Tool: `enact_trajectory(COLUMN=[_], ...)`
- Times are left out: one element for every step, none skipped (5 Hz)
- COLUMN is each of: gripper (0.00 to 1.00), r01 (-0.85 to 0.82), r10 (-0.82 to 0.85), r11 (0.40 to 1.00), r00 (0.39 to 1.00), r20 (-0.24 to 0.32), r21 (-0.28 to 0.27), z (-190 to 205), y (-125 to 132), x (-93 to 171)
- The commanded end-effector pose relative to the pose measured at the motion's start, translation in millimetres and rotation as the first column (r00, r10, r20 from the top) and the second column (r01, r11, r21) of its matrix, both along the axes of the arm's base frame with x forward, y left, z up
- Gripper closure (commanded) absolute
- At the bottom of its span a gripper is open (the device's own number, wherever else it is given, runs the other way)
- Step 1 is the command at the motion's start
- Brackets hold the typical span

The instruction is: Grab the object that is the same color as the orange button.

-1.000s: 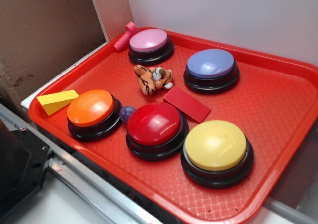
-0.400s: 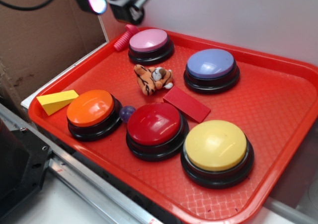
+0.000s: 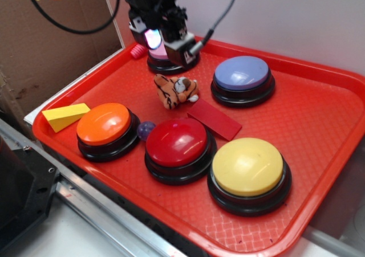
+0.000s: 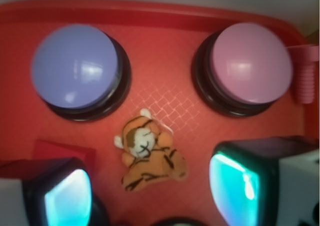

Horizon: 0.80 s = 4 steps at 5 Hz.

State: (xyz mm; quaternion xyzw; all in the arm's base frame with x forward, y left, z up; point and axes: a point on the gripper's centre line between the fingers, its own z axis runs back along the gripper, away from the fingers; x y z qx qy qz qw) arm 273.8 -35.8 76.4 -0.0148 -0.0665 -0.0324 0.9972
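Observation:
The plush tiger (image 3: 175, 90) lies on the red tray (image 3: 319, 114) between the pink and red buttons. In the wrist view the tiger (image 4: 150, 158) lies below and between my two fingers, not touched. My gripper (image 3: 162, 43) hangs open above the pink button (image 3: 165, 56), just behind the tiger; in the wrist view the gripper (image 4: 150, 191) frames the toy with its glowing pads (image 4: 232, 183) wide apart. The orange button (image 3: 104, 124) stands at the tray's front left.
A purple button (image 3: 242, 73), red button (image 3: 177, 143) and yellow button (image 3: 248, 167) stand on the tray. A flat red block (image 3: 214, 119) lies right of the tiger. A yellow wedge (image 3: 64, 116), a small purple ball (image 3: 146, 130) and a pink screw (image 3: 136, 52) are at the left.
My gripper has come down from the upper left into view and now hangs over the pink button behind the tiger. The objects on the tray have not moved.

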Motion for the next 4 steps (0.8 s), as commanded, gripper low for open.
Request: enact_trajectory(gripper=[0.0, 0.0, 0.0, 0.0], r01=[-0.008, -0.015, -0.016, -0.017], r10=[0.008, 0.014, 0.017, 0.018], r11=[1.0, 1.0, 1.0, 1.0], r00=[0.999, 0.997, 0.996, 0.995], r20=[-0.038, -0.078, -0.089, -0.098], r21=[0.001, -0.013, 0.003, 0.01], z=[-21.4, -32.1, -33.1, -34.8], y=[-1.8, 3.2, 0.4, -1.0], x=[15.1, 16.0, 13.3, 9.1])
